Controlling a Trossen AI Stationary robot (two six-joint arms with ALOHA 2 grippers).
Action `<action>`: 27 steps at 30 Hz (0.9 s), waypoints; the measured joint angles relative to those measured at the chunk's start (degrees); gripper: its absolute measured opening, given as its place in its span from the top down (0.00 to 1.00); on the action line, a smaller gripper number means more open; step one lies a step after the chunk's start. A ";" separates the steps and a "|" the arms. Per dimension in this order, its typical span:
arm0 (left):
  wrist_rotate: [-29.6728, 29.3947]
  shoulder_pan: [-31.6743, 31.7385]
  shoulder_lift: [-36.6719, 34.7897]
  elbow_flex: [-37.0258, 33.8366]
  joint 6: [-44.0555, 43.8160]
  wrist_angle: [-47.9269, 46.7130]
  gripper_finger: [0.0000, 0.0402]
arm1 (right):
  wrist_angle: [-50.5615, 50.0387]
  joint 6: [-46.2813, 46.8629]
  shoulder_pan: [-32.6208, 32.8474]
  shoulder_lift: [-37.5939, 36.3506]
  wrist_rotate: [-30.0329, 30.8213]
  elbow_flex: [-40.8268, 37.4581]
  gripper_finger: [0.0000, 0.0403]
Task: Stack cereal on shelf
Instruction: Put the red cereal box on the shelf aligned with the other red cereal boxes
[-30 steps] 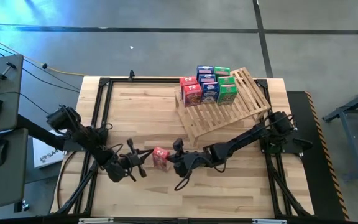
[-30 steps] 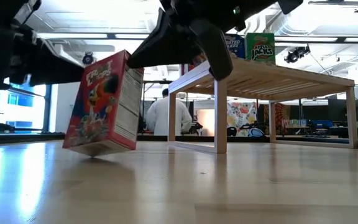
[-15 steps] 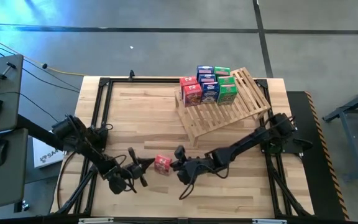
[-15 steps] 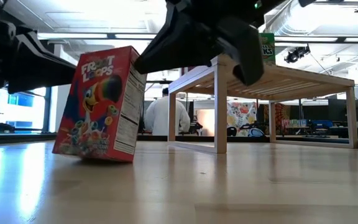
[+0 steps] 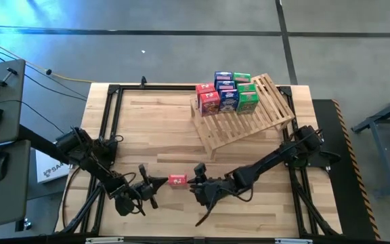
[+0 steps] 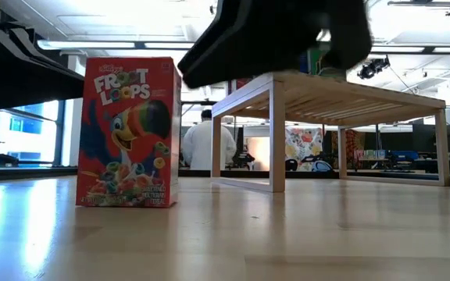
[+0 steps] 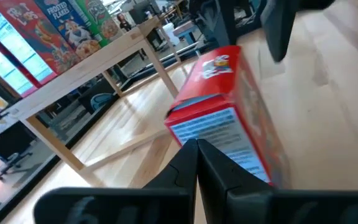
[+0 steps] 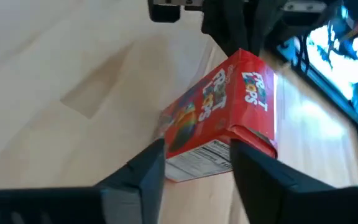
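A red cereal box point(image 5: 177, 180) stands upright on the wooden table point(image 5: 154, 129), near the front edge and about midway between the two arms; in the low view its printed front point(image 6: 128, 131) faces the camera and its base sits flat on the planks. The right gripper point(image 5: 198, 184) is just beside the box on its right, with its fingers point(image 8: 146, 167) parted to either side of the box's end and a visible gap to the cardboard, so the box stands free and is not gripped. The left gripper point(image 5: 156, 182) is just to the left of the box, its two fingers point(image 7: 185, 163) pressed together with nothing between them, their tips pointing at the box's blue-printed side panel point(image 7: 219, 130); whether the tips touch the box cannot be told. Well apart from this, toward the back right of the table, the slatted wooden shelf point(image 5: 263, 118) stands level on its legs, turned at an angle, and on its left part stand more cereal boxes close together: red ones point(image 5: 208, 100) on the left, blue ones point(image 5: 227, 91) in the middle and green ones point(image 5: 247, 98) on the right. In the room beyond the table, a person in a white top point(image 6: 204, 144) stands with their back to the camera.
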 joint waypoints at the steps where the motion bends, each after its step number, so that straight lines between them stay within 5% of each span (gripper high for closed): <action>1: 0.18 -0.06 0.00 0.00 -0.46 -0.02 1.00 | -2.17 2.60 0.36 0.00 0.72 1.15 0.59; 8: 1.68 -0.03 0.00 0.00 -2.18 -0.06 1.00 | -13.96 17.02 1.86 0.00 1.56 10.37 0.44; 16: 1.68 0.50 0.00 0.00 -3.05 -0.20 1.00 | -14.09 22.37 -1.48 0.00 0.20 13.41 0.22; 27: 1.70 0.48 -0.02 0.00 -3.96 -0.39 1.00 | -13.03 28.40 -7.94 2.95 -13.19 13.46 0.20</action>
